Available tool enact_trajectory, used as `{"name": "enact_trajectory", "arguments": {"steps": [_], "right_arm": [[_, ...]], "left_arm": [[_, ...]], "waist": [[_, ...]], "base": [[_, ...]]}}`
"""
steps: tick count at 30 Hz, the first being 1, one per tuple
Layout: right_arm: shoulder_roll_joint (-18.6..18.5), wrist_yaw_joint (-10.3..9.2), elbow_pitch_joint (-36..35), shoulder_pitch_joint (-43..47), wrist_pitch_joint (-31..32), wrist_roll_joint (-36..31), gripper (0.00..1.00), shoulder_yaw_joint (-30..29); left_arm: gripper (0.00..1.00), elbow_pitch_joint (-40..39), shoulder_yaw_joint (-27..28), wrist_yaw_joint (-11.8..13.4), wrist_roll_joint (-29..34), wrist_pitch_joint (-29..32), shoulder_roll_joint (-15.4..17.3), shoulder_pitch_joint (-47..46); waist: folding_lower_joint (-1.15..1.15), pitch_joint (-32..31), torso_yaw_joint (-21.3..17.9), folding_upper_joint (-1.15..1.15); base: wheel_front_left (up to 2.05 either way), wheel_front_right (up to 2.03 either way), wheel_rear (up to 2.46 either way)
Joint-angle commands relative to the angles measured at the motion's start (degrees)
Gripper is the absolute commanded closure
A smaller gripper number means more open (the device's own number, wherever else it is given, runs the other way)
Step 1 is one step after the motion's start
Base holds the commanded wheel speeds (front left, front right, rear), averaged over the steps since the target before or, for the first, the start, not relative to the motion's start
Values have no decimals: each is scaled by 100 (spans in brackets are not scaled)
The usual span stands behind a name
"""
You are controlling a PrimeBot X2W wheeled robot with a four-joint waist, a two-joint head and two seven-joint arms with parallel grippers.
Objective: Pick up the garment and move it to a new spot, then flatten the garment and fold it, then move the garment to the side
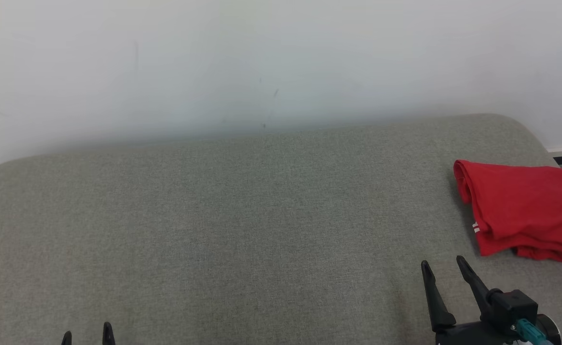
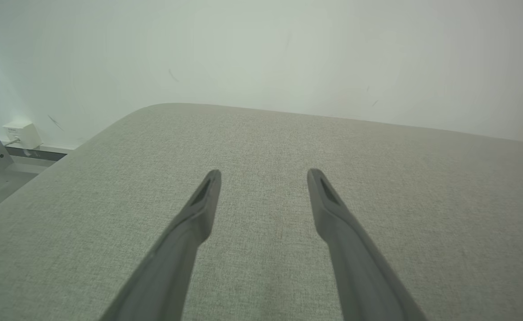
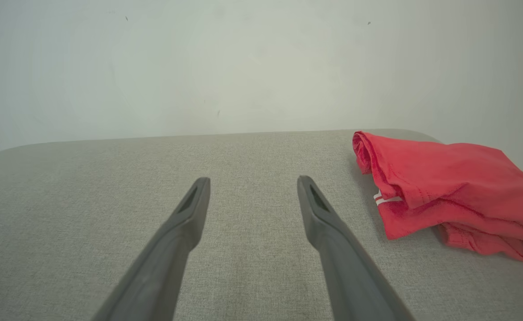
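Red garment, one, folded, at 3 o'clock on grey fabric worktop. Two end effectors: left end effector at 7 o'clock, right end effector at 5 o'clock, near garment, not touching. Both spread wide, holding nothing.

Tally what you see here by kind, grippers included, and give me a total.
red garment: 1
grippers: 2, the left gripper and the right gripper, both open
grey fabric worktop: 1
Total: 4
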Motion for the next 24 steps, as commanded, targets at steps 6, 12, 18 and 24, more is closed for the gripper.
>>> {"name": "enact_trajectory", "arguments": {"steps": [6,12,18,24], "right_arm": [[82,-18,147,128,-193,-85,0,30],[179,-18,306,173,-298,-73,0,73],[232,-18,390,208,-364,-20,0,55],[246,-18,465,187,-401,21,0,93]], "left_arm": [[0,195,40,-69,73,-15,-9,-82],[0,328,87,-120,111,-15,-9,-88],[0,332,130,-142,127,-15,-9,-94],[0,329,175,-171,134,-15,-9,-83]], "waist": [[0,-49,-28,0],[0,-114,-15,0],[0,-152,36,0],[0,-169,84,0]], "base": [[0,0,0],[0,0,0],[0,0,0],[0,0,0]]}}
